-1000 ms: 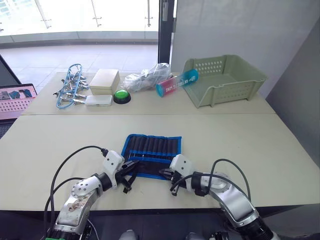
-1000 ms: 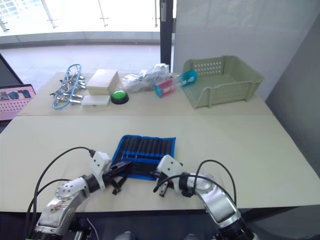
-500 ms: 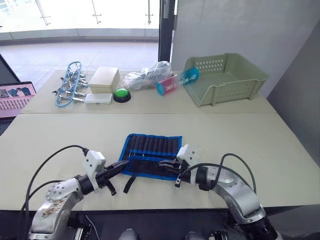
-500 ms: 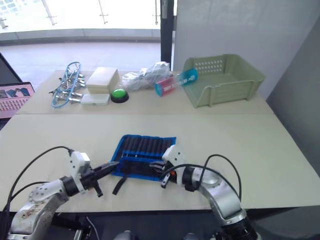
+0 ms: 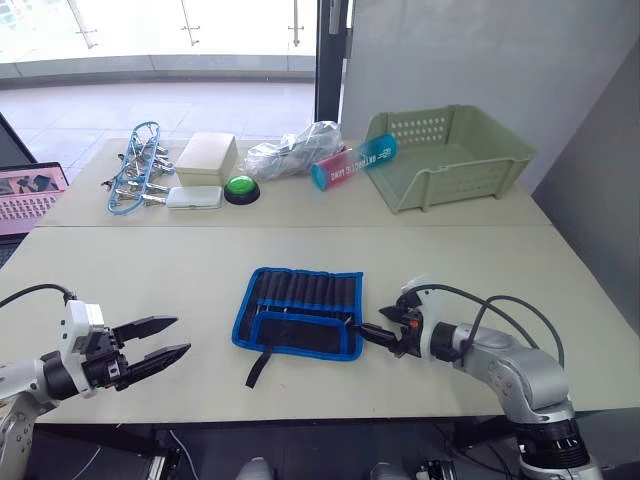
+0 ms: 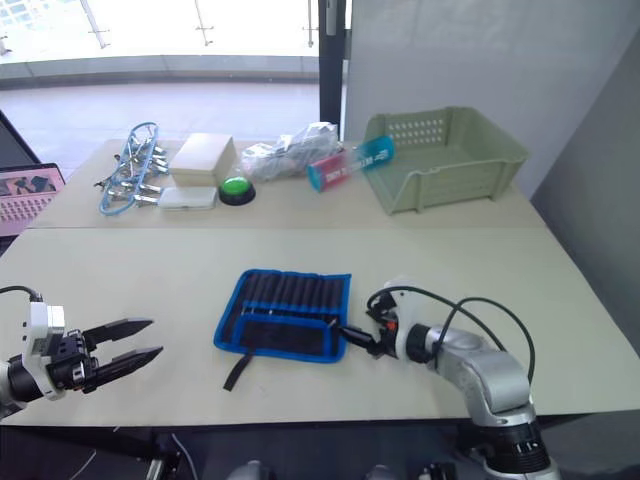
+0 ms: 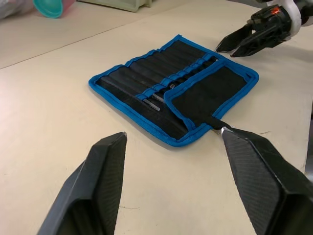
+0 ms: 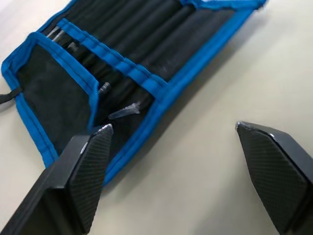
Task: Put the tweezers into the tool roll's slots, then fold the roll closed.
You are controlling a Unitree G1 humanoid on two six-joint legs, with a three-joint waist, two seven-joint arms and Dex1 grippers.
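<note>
On the near table (image 5: 560, 290) the roll (image 5: 300, 312) is lying open and flat at the centre, tweezers (image 8: 122, 78) sitting in its slots (image 5: 310, 293), its strap (image 5: 258, 366) trailing toward the near edge. Right gripper (image 5: 372, 335) is hovering just right of the roll's near right corner, fingers (image 8: 88, 166) apart and holding nothing. Left gripper (image 5: 152, 344) is hanging well left of the roll, fingers (image 7: 98, 181) spread wide, empty. At the far right a green basket (image 5: 450, 160) is sitting.
</note>
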